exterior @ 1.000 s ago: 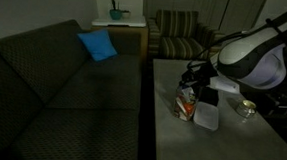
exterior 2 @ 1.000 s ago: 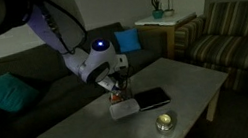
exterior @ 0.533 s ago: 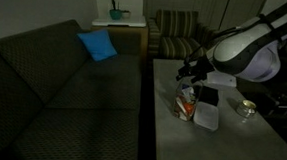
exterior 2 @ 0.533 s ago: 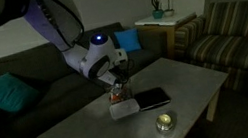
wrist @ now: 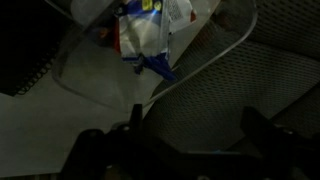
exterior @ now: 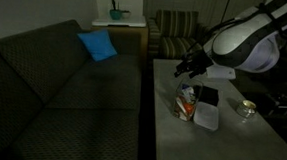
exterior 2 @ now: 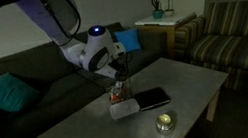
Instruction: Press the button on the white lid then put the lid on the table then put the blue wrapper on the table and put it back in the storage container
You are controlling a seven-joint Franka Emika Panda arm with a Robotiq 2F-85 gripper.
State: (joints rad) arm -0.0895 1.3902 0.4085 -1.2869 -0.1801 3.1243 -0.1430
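The storage container (exterior: pixel 186 104), a small clear box with orange-red and white contents, stands on the table (exterior: pixel 230 145). Right beside it lies the white lid (exterior: pixel 207 117), flat on the tabletop. In the wrist view the container (wrist: pixel 100 70) fills the top of the picture, and a crumpled wrapper with a blue end (wrist: pixel 156 64) lies inside it. My gripper (exterior: pixel 191 69) hangs a little above the container, open, with nothing between its fingers (wrist: pixel 136 116). In an exterior view the gripper (exterior 2: pixel 115 71) is likewise above the container (exterior 2: pixel 121 104).
A flat black rectangular object (exterior: pixel 209 96) lies just behind the lid, and a small round silvery dish (exterior: pixel 246 108) sits further along the table. A dark sofa (exterior: pixel 63 85) with a blue cushion (exterior: pixel 97 45) runs along the table's side. A striped armchair (exterior 2: pixel 237 45) stands at one end.
The gripper has opened and lifted up and away from the container. The container, lid and other things on the table have stayed where they were.
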